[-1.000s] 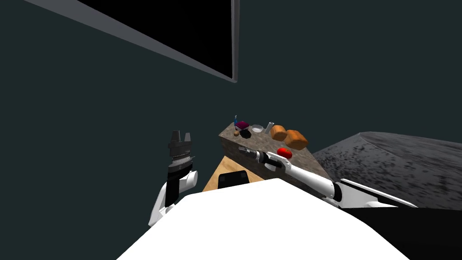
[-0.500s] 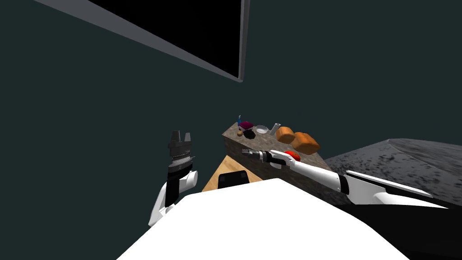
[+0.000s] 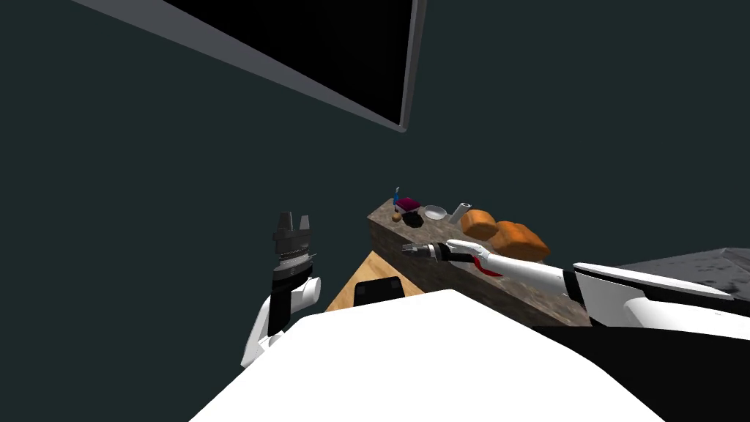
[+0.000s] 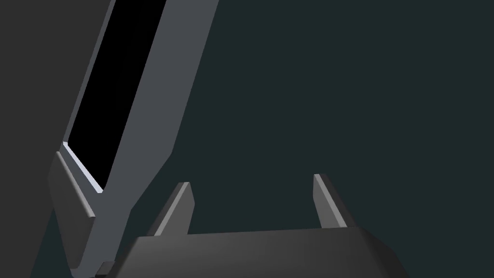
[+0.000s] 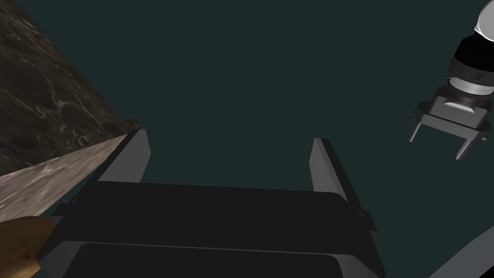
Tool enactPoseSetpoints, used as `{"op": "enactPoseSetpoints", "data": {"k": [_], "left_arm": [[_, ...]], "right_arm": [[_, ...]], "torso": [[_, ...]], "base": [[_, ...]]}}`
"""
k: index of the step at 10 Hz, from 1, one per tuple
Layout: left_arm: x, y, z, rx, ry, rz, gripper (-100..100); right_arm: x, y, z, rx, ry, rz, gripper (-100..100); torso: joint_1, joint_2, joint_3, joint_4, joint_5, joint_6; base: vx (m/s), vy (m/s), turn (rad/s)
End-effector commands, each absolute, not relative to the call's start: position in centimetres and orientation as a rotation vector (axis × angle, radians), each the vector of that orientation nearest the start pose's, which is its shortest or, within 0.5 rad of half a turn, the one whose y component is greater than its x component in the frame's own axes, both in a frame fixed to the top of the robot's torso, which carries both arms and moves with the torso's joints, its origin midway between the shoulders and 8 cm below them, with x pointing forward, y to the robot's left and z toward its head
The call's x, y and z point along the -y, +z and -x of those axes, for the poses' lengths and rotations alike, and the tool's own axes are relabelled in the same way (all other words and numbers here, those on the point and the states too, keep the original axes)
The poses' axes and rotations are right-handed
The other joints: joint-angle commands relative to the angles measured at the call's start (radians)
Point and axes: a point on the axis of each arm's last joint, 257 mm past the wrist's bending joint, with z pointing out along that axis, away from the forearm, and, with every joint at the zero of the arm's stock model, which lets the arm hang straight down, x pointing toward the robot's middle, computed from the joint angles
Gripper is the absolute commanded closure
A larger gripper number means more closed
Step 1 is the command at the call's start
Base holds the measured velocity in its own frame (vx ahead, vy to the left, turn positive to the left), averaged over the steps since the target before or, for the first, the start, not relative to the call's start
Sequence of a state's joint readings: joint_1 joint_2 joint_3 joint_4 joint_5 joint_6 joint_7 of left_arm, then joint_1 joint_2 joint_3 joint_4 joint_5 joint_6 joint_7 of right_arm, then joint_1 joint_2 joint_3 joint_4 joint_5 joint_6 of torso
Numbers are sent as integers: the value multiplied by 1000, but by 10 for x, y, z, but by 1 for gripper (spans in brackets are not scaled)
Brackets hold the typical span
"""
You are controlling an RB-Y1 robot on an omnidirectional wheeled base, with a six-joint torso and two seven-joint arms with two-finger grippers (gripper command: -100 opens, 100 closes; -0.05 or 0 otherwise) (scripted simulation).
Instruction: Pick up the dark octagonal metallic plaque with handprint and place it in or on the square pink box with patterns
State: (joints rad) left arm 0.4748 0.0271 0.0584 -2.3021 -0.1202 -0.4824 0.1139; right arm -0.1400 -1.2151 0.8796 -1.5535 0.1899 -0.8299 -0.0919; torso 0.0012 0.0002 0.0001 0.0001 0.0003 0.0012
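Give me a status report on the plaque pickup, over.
Left gripper open, raised. Right gripper open, empty, at counter edge. Dark plaque on counter beside pink box, not gripped. Small brown item beside plaque.

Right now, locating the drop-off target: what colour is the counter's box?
Box: magenta; best in head view.

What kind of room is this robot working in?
Probably a kitchen, though I can't be sure: a stone-patterned counter carries two orange-brown bread loaves and a small white bowl, set against a dark wall.
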Motion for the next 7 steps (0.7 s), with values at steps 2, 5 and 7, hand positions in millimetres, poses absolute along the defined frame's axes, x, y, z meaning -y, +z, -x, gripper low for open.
{"op": "enactPoseSetpoints", "data": {"k": [2, 5, 7], "left_arm": [[-278, 38, -344, -657, -1286, 580, 0], [-278, 38, -344, -657, -1286, 580, 0], [-278, 38, -344, -657, -1286, 580, 0]], "right_arm": [[237, -300, -311, -2166, 1218, 508, -100], [274, -310, -308, -2253, 1134, 532, -100], [313, -316, -305, -2335, 1046, 549, -100]], "torso": [[0, 0, 0, 0, 0, -1], [0, 0, 0, 0, 0, 0], [-1, 1, 0, 0, 0, 0]], "base": [[1, 16, 200], [-2, 9, 126], [-5, 7, 181]]}}
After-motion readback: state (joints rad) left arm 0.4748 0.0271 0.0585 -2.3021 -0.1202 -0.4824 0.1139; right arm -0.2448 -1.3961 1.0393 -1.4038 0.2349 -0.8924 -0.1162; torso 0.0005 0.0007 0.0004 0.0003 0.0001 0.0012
